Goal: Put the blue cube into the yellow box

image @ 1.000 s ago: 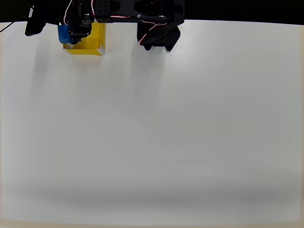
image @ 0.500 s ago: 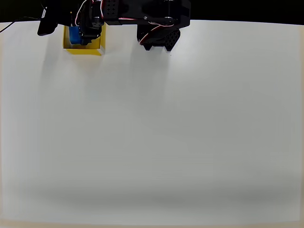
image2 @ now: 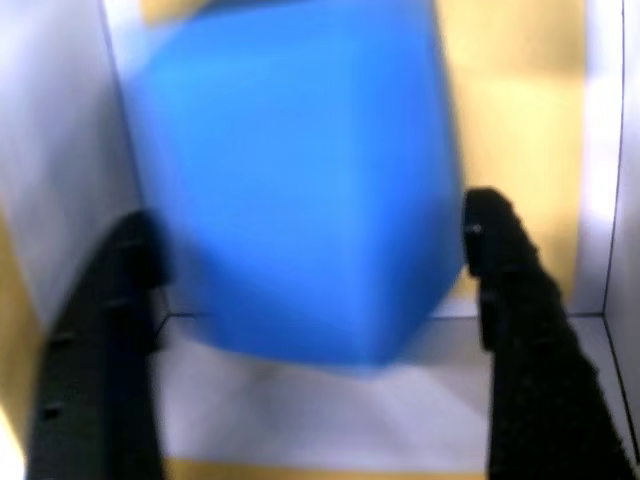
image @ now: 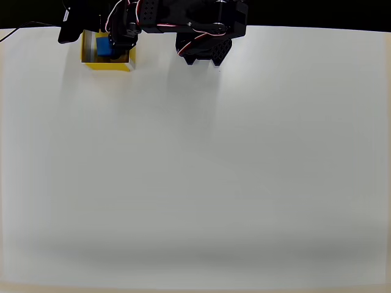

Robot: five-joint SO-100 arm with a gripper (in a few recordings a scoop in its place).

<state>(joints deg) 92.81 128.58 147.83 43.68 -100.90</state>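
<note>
In the overhead view the yellow box (image: 113,63) sits at the table's far left corner, partly under the black arm. The blue cube (image: 103,47) is dropping into the box as my gripper (image: 106,43) opens. Through the wrist camera the blue cube (image2: 300,180) looks large and blurred. It fills the gap of my gripper (image2: 305,215), and the black fingers (image2: 495,260) are opening on both sides of it. Behind and below it are the yellow box's inner walls (image2: 520,120) and white rim.
The arm's black base (image: 204,49) stands at the table's far edge, right of the box. White tabletop (image: 201,171) stretches out in front of them. A dark cable runs off the far left corner.
My gripper has carried the blue cube to the right, from the box's left edge to above its opening.
</note>
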